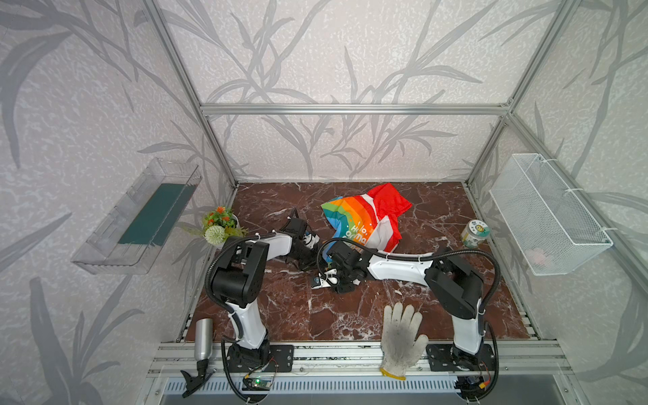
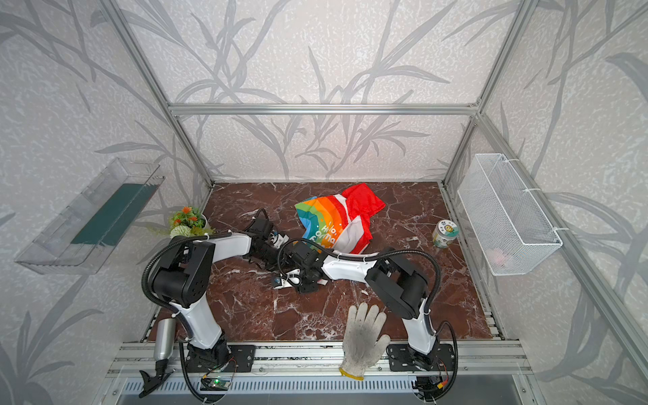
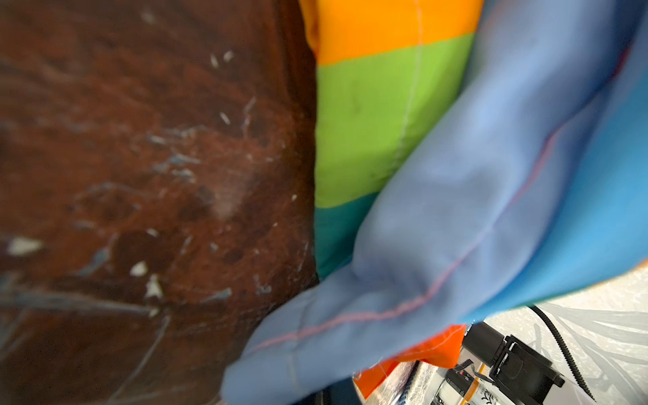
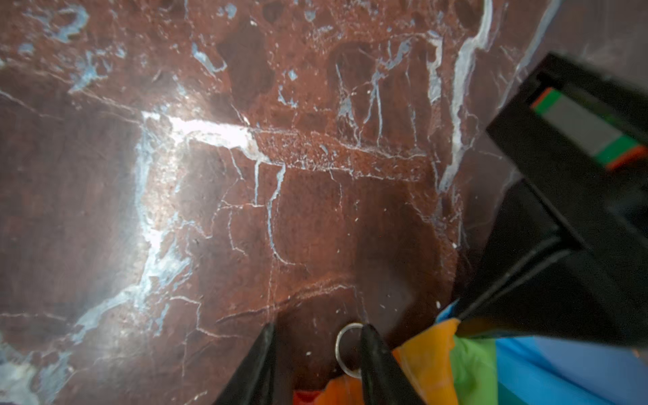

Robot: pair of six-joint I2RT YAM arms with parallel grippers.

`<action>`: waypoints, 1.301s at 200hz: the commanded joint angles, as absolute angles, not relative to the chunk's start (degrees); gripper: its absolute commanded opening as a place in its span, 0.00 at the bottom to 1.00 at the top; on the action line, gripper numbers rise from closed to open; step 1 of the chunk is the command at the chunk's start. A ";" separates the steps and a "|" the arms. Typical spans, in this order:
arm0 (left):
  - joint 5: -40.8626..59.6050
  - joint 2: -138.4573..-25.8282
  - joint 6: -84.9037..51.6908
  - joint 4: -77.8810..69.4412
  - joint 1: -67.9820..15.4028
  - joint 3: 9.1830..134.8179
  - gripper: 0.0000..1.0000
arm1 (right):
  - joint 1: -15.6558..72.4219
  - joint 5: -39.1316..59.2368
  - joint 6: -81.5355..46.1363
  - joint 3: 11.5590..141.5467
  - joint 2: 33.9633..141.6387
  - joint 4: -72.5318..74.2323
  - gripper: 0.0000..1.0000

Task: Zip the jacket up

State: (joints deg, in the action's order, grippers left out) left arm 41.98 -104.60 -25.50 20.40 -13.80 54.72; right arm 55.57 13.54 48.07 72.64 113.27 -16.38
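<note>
The jacket is seen crumpled on the dark red marble table, toward the back and near the middle in both top views, with its red part turned to the rear and its rainbow stripes and white lettering facing up. Its near corner is reached by both arms. The left gripper is clenched, and in the left wrist view blue fabric of the jacket is seen bunched and drawn up off the table toward it, so the cloth is taken to be grasped there. The right gripper is reached across the middle and is held low over the marble with its jaws parted. In the right wrist view its two black fingertips are shown apart, and the metal ring pull is found between them, overlapped by the fingertip nearer the orange and green stripes. Whether that fingertip passes through the ring cannot be told, and the ring is not squeezed from both sides. A dirty white glove is laid at the front edge, well apart from the jacket. A small jar is stood at the right side, a flower pot at the left, and a metal bottle at the front left corner.
</note>
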 commanded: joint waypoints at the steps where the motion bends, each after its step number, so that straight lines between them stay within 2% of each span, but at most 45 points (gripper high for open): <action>1: 41.66 -105.54 -25.04 22.46 -13.41 55.74 0.00 | 54.72 13.56 49.40 74.86 114.61 -18.78 0.41; 103: 41.79 -105.07 -25.64 22.48 -13.27 55.90 0.00 | 53.01 11.54 50.34 76.17 118.78 -19.71 0.38; 200: 41.43 -104.72 -25.29 22.83 -12.92 55.66 0.00 | 51.42 14.31 48.60 78.72 119.82 -25.30 0.17; 260: 41.13 -104.08 -25.41 22.69 -12.92 54.85 0.00 | 52.00 14.52 45.75 78.22 117.59 -21.15 0.07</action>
State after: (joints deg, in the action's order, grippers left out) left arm 42.11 -104.60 -25.56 20.84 -13.39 54.72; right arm 51.70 14.31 47.44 78.13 117.69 -20.12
